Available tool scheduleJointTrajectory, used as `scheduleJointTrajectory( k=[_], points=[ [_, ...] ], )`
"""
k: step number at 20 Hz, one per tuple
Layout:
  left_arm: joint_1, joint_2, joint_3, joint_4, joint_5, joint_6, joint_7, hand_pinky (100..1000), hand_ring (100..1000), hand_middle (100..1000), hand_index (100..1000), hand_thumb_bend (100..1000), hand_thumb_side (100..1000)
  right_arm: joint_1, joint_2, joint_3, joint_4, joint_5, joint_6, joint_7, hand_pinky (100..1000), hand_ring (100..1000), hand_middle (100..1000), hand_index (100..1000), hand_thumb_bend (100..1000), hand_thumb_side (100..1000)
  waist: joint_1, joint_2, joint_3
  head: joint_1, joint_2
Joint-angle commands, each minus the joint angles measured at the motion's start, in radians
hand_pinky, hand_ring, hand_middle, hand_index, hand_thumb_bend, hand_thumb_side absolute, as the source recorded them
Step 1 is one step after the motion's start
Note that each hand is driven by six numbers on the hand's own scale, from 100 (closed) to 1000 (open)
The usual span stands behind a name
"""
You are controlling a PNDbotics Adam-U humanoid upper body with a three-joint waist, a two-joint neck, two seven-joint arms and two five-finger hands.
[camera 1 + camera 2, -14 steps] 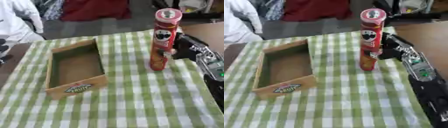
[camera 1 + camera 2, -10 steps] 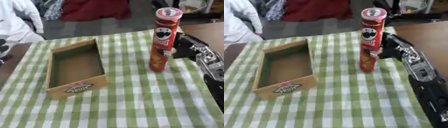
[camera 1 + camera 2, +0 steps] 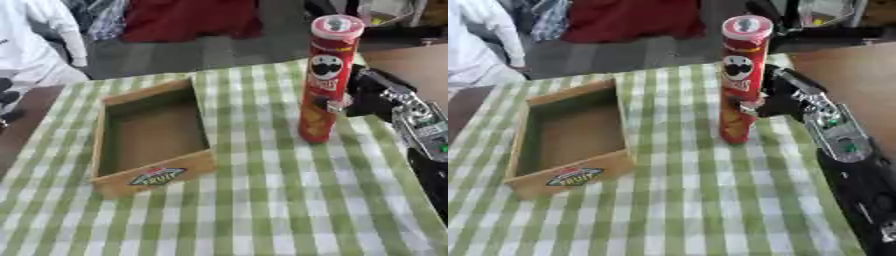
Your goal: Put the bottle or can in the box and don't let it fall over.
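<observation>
can (image 3: pixel 326 80) upright, upper right of frame | right hand (image 3: pixel 785 100) fingers wrapped round its middle to keep it standing | box (image 3: pixel 150 135) open at left, waiting

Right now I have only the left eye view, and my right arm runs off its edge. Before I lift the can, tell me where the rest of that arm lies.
Observer: In the right eye view the right forearm shows in full. It runs from the right hand, which is curled on the can, down to the lower right corner, over the right edge of the checked cloth.
Operator: Give me what lies to the arm's right.
Observer: A broad stretch of bare brown table, beyond the cloth's edge. Your view shows only a small corner of it.
</observation>
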Motion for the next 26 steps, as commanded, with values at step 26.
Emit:
scheduleJointTrajectory(
  k=[26],
  points=[
    [-0.011,0.021,0.012,-0.024,0.0,-0.003,-0.005,808,858,829,829,100,704,-0.064,-0.032,0.019,-0.113,-0.06,0.006,-0.087,983,492,408,341,229,100,-0.007,-0.025,-0.007,-0.002,0.002]
  ],
)
